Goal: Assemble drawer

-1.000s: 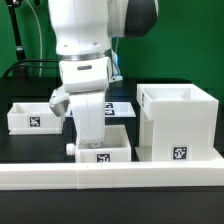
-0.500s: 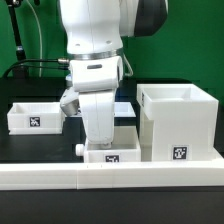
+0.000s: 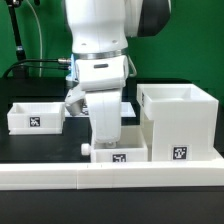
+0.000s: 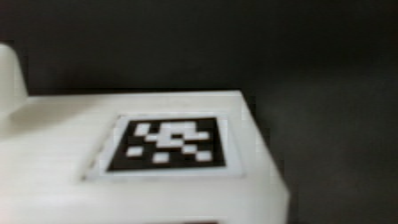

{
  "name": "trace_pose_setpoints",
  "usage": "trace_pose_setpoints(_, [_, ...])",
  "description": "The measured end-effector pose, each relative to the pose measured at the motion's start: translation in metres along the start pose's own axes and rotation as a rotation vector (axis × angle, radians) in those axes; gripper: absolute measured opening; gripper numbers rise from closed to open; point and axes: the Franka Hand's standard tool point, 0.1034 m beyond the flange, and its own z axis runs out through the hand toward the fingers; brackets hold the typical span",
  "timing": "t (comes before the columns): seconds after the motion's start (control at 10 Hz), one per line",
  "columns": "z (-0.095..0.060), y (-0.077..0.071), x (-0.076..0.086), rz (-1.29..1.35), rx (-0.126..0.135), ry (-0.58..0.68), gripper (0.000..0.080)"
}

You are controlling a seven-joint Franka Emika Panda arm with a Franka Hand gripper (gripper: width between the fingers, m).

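The gripper dips into the near tray; I cannot tell whether its fingers clamp. The exterior view counts two small boxy white plastic trays: the near tray sits against the low rail, the far tray toward that view's left. One tall casing stands just beside the near tray. The wrist view shows one square black-and-white tag on smooth white plastic, blurred.

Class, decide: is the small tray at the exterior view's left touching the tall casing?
Apart. The exterior view shows the small tray well clear of the tall casing, with black table, the arm and the other tray between them.
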Motion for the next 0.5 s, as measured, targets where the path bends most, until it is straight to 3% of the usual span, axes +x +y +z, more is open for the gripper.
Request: trace_pose_setpoints(0.5, [0.0024, -0.0021, -0.0007, 0.032, 0.005, -0.001, 0.0042])
